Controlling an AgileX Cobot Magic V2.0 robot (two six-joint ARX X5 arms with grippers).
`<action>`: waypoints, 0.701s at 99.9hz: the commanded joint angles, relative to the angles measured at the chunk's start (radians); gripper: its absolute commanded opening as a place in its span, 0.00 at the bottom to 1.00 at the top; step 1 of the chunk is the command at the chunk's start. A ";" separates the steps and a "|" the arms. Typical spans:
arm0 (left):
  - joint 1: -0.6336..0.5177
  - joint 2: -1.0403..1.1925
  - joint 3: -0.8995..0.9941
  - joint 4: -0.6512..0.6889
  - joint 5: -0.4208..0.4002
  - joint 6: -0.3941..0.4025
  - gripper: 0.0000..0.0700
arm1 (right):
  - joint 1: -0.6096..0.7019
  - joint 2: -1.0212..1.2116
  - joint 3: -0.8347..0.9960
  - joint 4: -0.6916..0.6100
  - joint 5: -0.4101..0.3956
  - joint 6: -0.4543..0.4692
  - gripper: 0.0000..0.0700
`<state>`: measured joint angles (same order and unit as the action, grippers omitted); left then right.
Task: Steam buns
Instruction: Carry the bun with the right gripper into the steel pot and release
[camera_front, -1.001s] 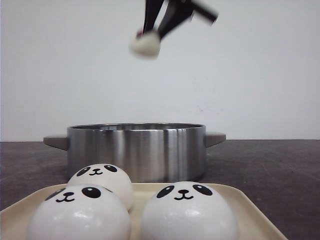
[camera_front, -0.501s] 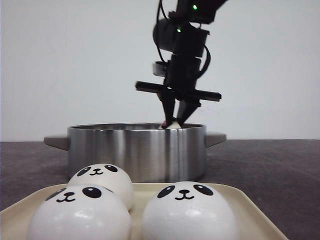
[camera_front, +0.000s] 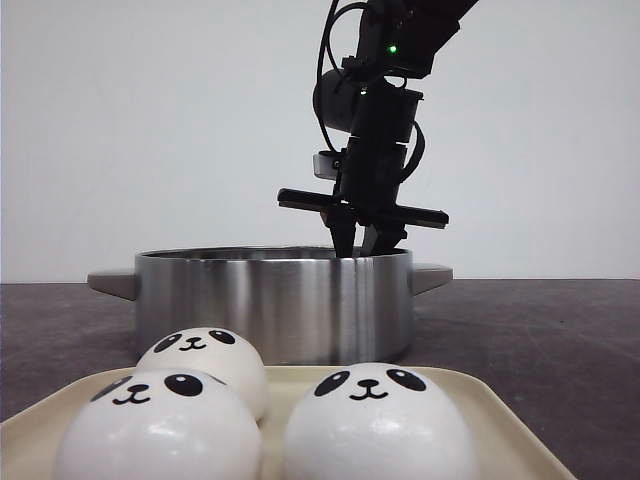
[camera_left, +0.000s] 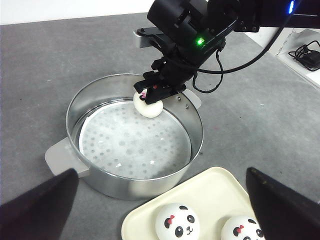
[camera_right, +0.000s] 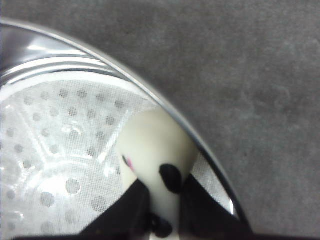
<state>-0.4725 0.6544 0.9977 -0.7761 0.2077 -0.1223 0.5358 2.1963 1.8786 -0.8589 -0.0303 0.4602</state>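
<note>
Holding one bun (camera_left: 148, 105) clamped in our right tool (camera_left: 156, 91) just inside the steamer pot (camera_left: 90, 95) by its far rim, we risk it catching that rim and rolling onto the worktop (camera_left: 60, 55)

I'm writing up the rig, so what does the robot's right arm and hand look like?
The right arm is matte black and blocky, with loose black cables looping beside it and a small green light glowing. Its hand has a flat black crossbar above two slim, tapered black fingers.
</note>
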 joint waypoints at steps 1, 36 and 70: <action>-0.006 0.005 0.022 0.008 -0.002 0.007 1.00 | 0.005 0.035 0.027 0.011 0.005 0.023 0.01; -0.006 0.005 0.022 0.003 -0.002 0.006 1.00 | 0.006 0.035 0.027 0.006 -0.001 0.030 0.26; -0.006 0.005 0.022 -0.010 -0.002 0.007 1.00 | 0.014 0.035 0.027 -0.001 0.000 0.043 0.46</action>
<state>-0.4725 0.6540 0.9977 -0.7876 0.2077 -0.1223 0.5472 2.2009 1.8786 -0.8562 -0.0372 0.4809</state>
